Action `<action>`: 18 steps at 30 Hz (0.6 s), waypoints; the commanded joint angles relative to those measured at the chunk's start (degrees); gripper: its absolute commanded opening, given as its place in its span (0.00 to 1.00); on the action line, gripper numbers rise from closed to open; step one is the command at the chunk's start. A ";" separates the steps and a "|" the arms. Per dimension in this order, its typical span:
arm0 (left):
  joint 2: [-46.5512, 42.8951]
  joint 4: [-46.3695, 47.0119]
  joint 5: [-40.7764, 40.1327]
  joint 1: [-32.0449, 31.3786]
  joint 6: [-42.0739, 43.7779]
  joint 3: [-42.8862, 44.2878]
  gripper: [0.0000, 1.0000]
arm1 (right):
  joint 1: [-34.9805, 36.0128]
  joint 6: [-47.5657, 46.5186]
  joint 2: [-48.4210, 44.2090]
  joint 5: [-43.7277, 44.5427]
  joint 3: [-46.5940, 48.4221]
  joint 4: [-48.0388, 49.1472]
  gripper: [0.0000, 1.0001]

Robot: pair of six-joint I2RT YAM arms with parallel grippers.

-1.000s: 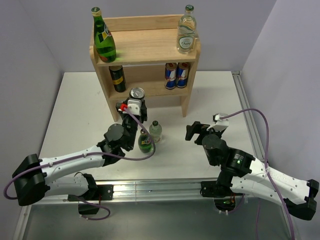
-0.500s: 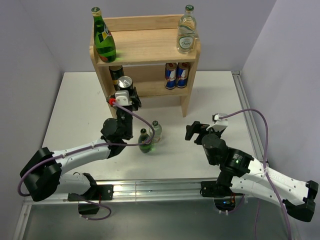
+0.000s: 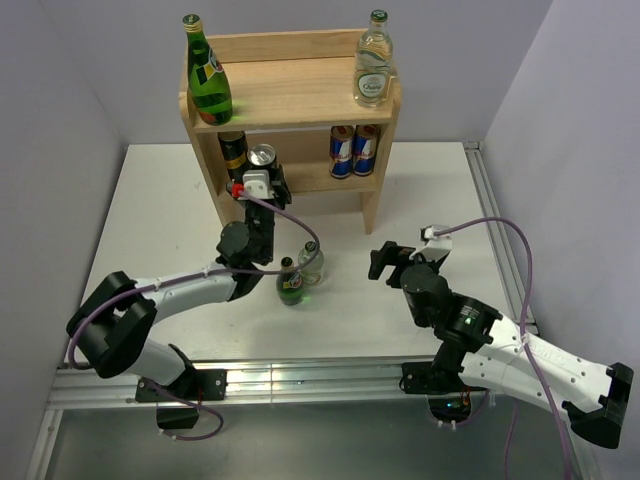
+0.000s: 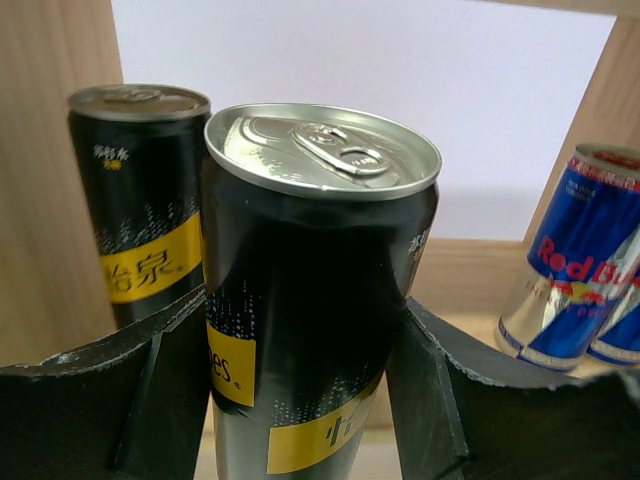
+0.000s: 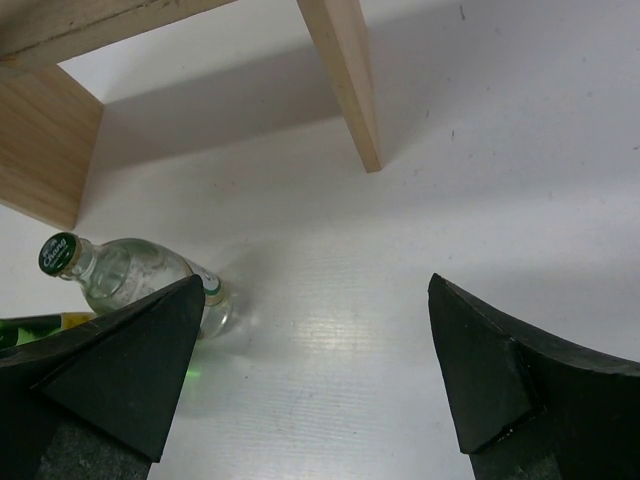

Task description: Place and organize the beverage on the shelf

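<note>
Left end effector [image 3: 260,188] is clenched on an upright black can [image 4: 320,290] at the lower tier of the shelf [image 3: 290,95], just beside a matching can [image 4: 140,200]. Recommended: seat it flat without nudging that neighbour, then release. Right end effector [image 5: 318,330] is released above the worktop [image 5: 480,150].

Two bottles [image 3: 311,262] stand together on the table [image 3: 160,200] before the shelf [image 3: 290,95].

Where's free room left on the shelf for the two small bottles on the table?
Top board: bare middle between the green bottle and the clear bottle. Lower tier: a gap between the held black can and the Red Bull cans. Its left end is crowded: second black can right beside the left fingers.
</note>
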 commanded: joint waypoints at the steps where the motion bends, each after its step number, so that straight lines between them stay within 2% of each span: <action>1: 0.29 9.12 3.66 1.65 -2.37 5.51 0.00 | -1.02 -0.93 0.48 -0.65 -0.43 2.92 1.00; 5: 3.18 11.66 4.71 3.59 -3.42 6.39 0.00 | -1.63 -1.46 1.01 -1.70 -0.52 3.62 1.00; 18: 11.19 10.09 5.59 8.07 -6.33 11.40 0.00 | -3.83 -3.04 3.74 -4.25 -0.52 6.44 1.00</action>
